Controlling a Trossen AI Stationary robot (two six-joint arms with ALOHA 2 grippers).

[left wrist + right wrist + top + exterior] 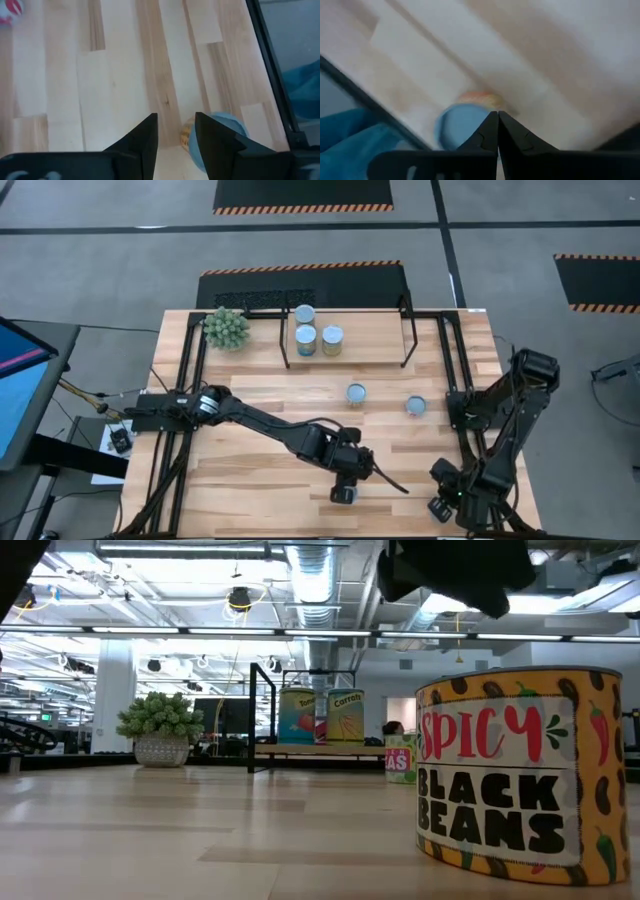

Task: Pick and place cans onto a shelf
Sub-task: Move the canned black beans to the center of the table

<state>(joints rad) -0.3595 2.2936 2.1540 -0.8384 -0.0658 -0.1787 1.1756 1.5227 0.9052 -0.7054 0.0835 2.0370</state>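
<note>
A yellow "Spicy Black Beans" can (515, 775) stands upright on its base near the table's near edge. Its blue top shows in the left wrist view (225, 131). My left gripper (345, 483) hovers open above it, and the can lies beside one finger (176, 117), not between the two. My right gripper (440, 502) is shut (498, 114) at the near right. The shelf (375, 340) at the far middle carries three cans (305, 338). Three more cans (356, 393) (416, 406) stand on the table.
A green spiky plant (226, 328) in a pot stands left of the shelf. Black frame rails (460, 380) run along the table's left and right sides. Bare wood lies between the shelf and the near edge. A monitor (20, 390) stands off the table's left.
</note>
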